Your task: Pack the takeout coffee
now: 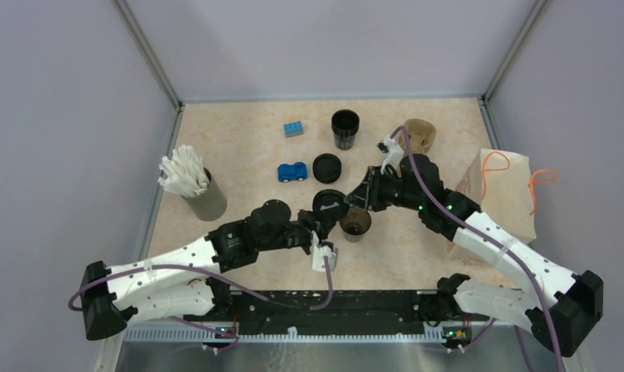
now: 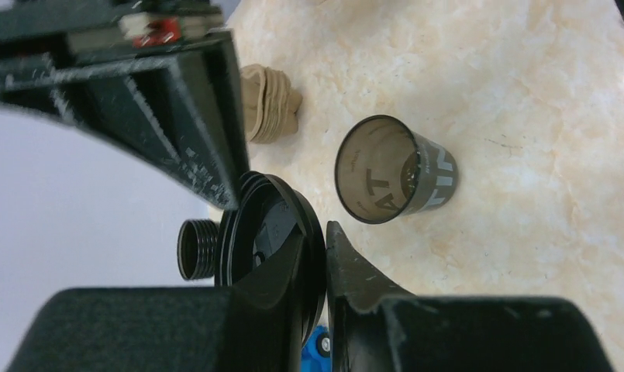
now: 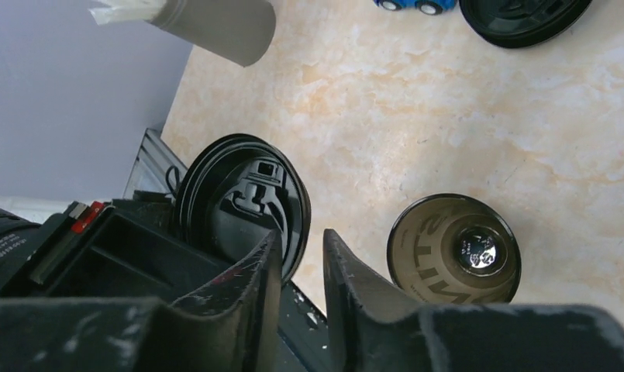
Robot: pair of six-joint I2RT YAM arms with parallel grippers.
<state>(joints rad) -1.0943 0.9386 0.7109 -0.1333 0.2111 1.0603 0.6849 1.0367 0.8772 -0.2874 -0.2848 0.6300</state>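
The black ridged cup (image 1: 345,128) stands upright at the back of the table, with a flat black lid (image 1: 326,167) lying in front of it. My left gripper (image 1: 324,217) is shut on a second black lid (image 2: 271,232), held on edge above the table. A dark see-through cup with lettering (image 1: 355,223) stands open just right of it, also in the right wrist view (image 3: 453,249). My right gripper (image 1: 356,200) hovers by the held lid (image 3: 243,203). Its fingers are a little apart and the lid's rim shows at the gap (image 3: 302,240).
A grey cup with white utensils (image 1: 194,188) stands at the left. A blue toy car (image 1: 292,171) and a blue brick (image 1: 294,129) lie mid-table. A brown pulp carrier (image 1: 421,133) is at the back right, and a paper bag with orange handles (image 1: 498,194) at the right edge.
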